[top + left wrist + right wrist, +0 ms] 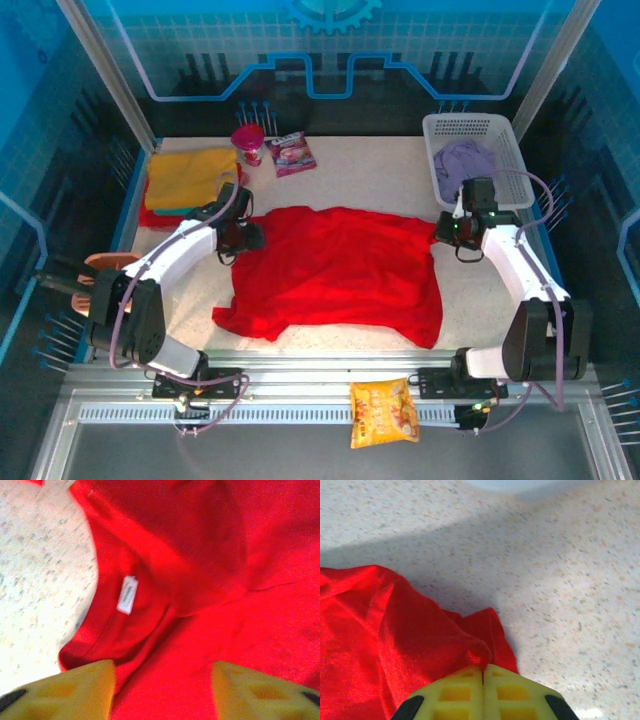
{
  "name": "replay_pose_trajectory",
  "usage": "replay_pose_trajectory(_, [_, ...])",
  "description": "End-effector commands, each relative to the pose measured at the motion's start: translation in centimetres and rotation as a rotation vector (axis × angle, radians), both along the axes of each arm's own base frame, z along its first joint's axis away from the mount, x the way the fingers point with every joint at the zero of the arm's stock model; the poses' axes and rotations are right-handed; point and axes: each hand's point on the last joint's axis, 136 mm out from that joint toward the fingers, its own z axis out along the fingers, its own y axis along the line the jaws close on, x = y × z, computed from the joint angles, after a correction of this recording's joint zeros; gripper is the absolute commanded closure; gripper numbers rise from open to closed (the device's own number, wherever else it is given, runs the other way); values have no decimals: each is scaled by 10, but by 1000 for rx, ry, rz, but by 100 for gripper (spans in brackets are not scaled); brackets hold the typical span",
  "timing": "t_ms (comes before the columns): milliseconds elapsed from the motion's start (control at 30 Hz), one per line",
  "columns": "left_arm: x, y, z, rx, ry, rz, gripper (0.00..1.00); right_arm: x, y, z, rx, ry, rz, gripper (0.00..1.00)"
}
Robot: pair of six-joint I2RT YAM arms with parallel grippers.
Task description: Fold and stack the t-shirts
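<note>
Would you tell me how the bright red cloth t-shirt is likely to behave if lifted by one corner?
The bright red cloth t-shirt probably droops limply, since it lies wrinkled. Pushed, it likely bunches rather than slides, as folds gather at the right hand.

Red t-shirt covers mid-table. Bare table is open behind it, between snack packet and white basket. Back-left blocked: folded stack, pink cup. Narrow bare strip along shirt's near hem.
</note>
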Motion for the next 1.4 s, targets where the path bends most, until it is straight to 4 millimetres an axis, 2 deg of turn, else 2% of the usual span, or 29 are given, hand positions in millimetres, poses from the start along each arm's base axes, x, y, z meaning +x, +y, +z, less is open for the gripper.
replay_pose_trajectory(0, [22,7,33,4,-80,24,41,-8,2,0,32,7,-4,100])
replay_pose_trajectory(100, [58,-1,52,-15,-102,-3,40,-6,8,0,60,4,17,100])
replay_pose_trajectory(167, [79,-13,52,-46,-102,-39,41,-3,11,1,67,-4,36,100])
replay_pose_trajectory(300, [114,-30,37,-81,-83,-84,44,0,16,1,71,-3,58,100])
replay_pose_trajectory(433, [127,-38,13,-99,-13,-99,52,1,18,3,74,-13,67,100])
replay_pose_trajectory(500, [126,-40,3,-104,11,-93,56,1,19,2,76,-11,70,100])
replay_pose_trajectory(567, [116,-37,-4,-74,43,-91,59,1,20,2,81,-8,76,100])
replay_pose_trajectory(800, [73,-31,3,47,15,-108,59,5,25,-2,108,2,86,100])
replay_pose_trajectory(933, [56,-39,0,116,15,-146,56,4,27,-4,109,11,91,100])
replay_pose_trajectory(1033, [52,-43,-10,139,8,-150,51,4,27,-4,109,3,93,100])
replay_pose_trajectory(1233, [62,-29,-36,260,57,-110,54,3,28,-2,111,1,98,100])
replay_pose_trajectory(1300, [66,-27,-38,278,61,-108,61,3,29,-2,112,2,101,100])
replay_pose_trajectory(1367, [69,-25,-32,287,37,-98,88,2,28,-2,108,3,102,100])
